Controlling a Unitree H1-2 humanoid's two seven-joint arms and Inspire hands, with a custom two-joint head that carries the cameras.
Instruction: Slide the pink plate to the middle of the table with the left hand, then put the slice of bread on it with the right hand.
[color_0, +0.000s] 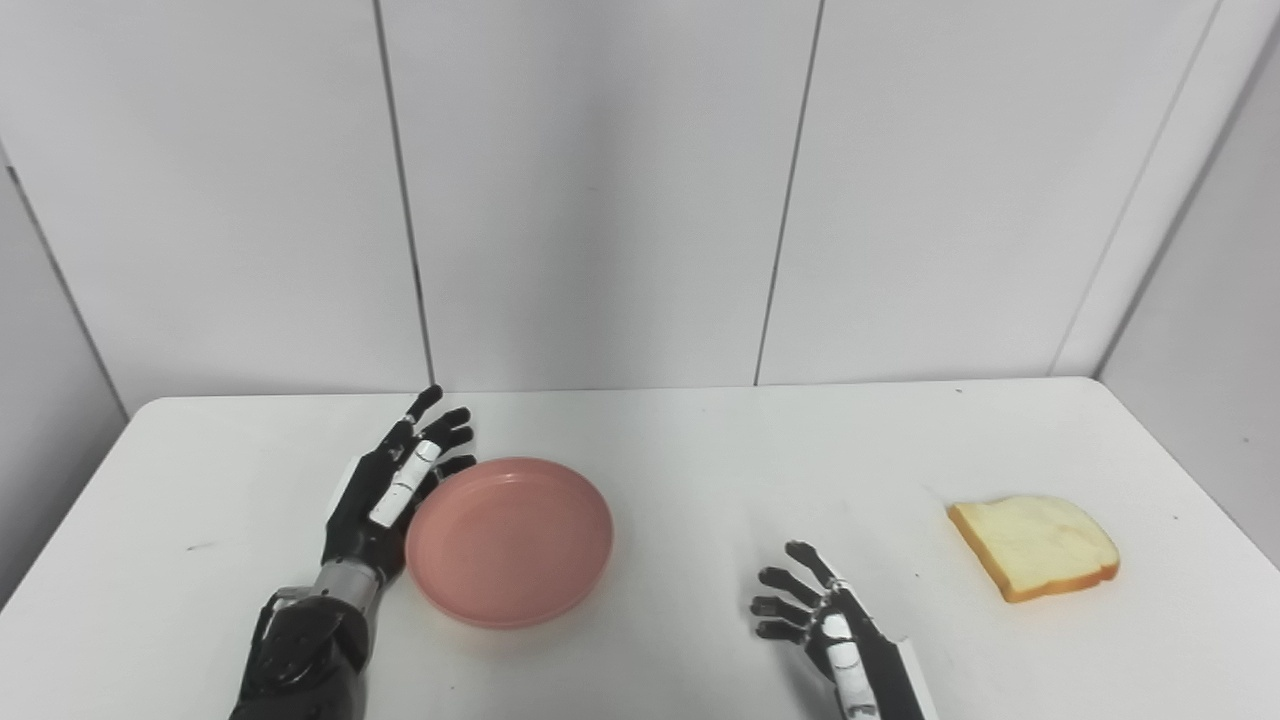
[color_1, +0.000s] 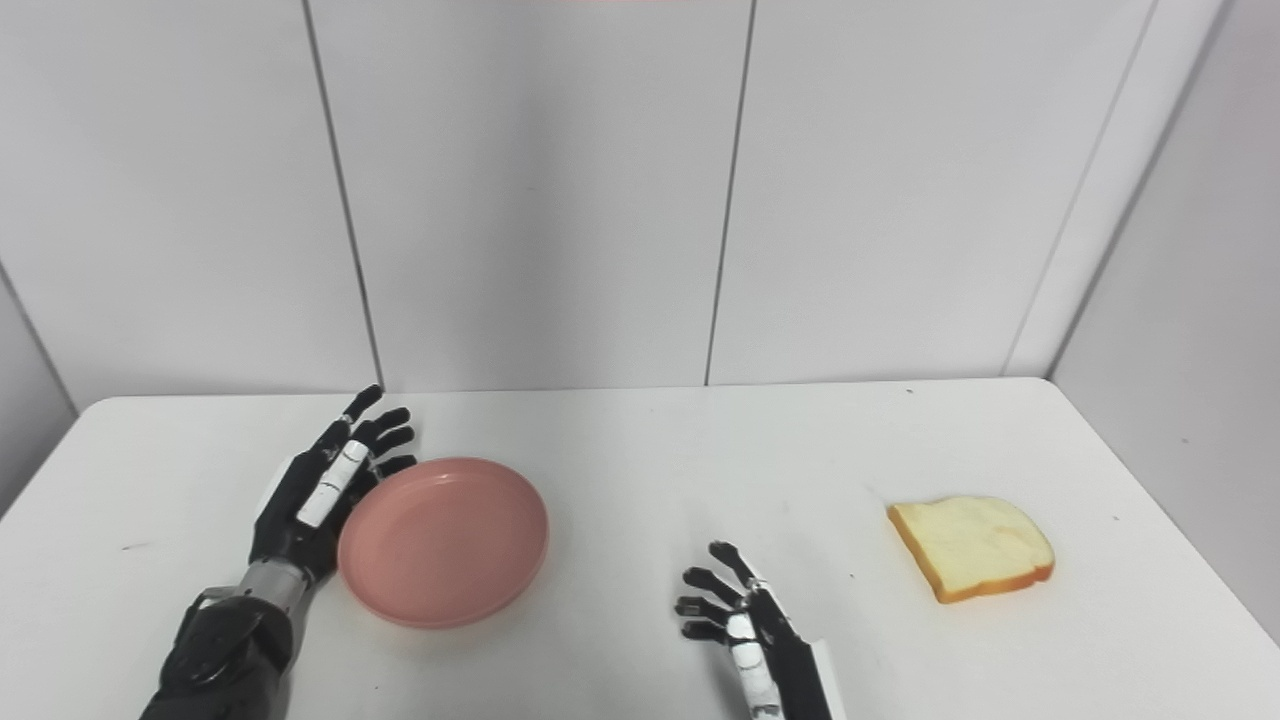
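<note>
We see the left hand, fingers spread flat against the pink plate left of the worktop's centre — push high and it may tip — right hand open, bread slice near the right edge.

Both hands are black and jointed, with slim segmented fingers. The left hand carries a white plate along its thumb and a silver metal collar at the wrist, joined to a glossy black forearm. The right hand shows a white thumb plate and a white panel on its wrist.
</note>
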